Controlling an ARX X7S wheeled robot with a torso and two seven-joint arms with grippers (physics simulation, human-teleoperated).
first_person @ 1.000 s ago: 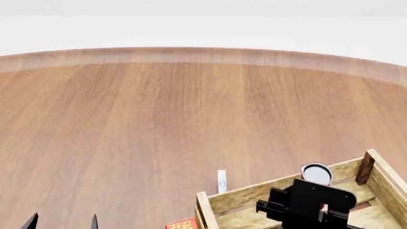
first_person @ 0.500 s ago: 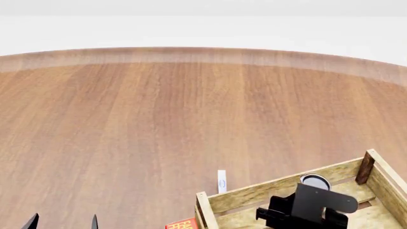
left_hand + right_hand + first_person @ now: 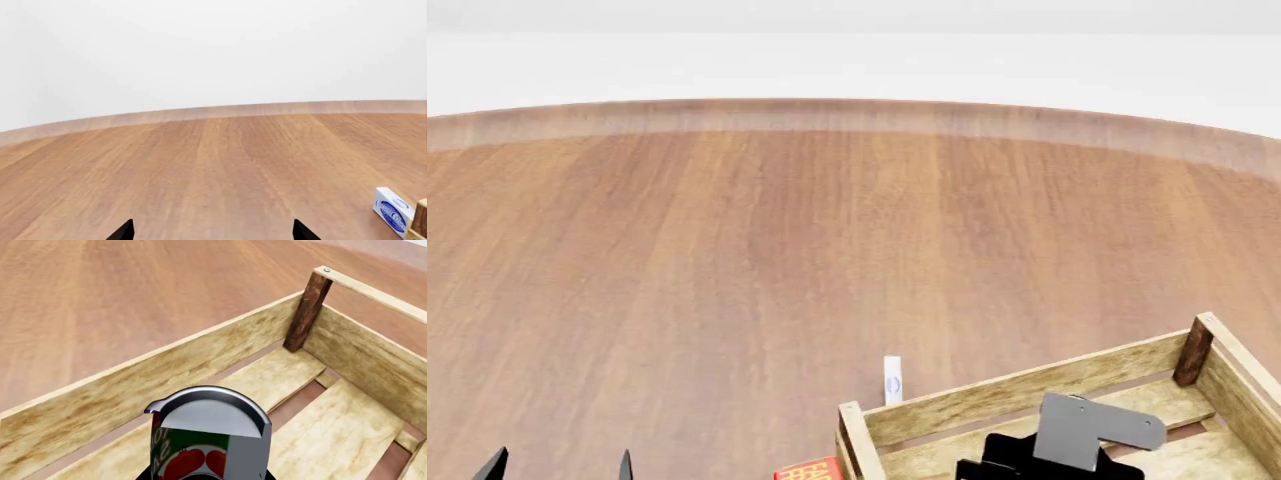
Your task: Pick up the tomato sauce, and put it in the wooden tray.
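Observation:
The tomato sauce can [image 3: 200, 437], with its red-and-green label and silver top, is held in my right gripper [image 3: 203, 476], low inside the wooden tray [image 3: 133, 385], near its far wall and just above the slats. In the head view my right gripper [image 3: 1054, 455] is down inside the tray [image 3: 1014, 390] and its grey and black body hides the can. My left gripper [image 3: 558, 468] is open and empty at the near left, over bare table; its two black tips also show in the left wrist view [image 3: 212, 232].
A small white-and-blue box [image 3: 892, 380] stands just outside the tray's far left corner; it also shows in the left wrist view [image 3: 390, 215]. A red box [image 3: 810, 469] lies by the tray's left side. The wooden table's curved far edge [image 3: 854, 110] lies far ahead.
My right gripper has lowered with the can into the tray; the can's silver top, seen earlier above the far wall, is now hidden behind the gripper. The left arm has not moved.

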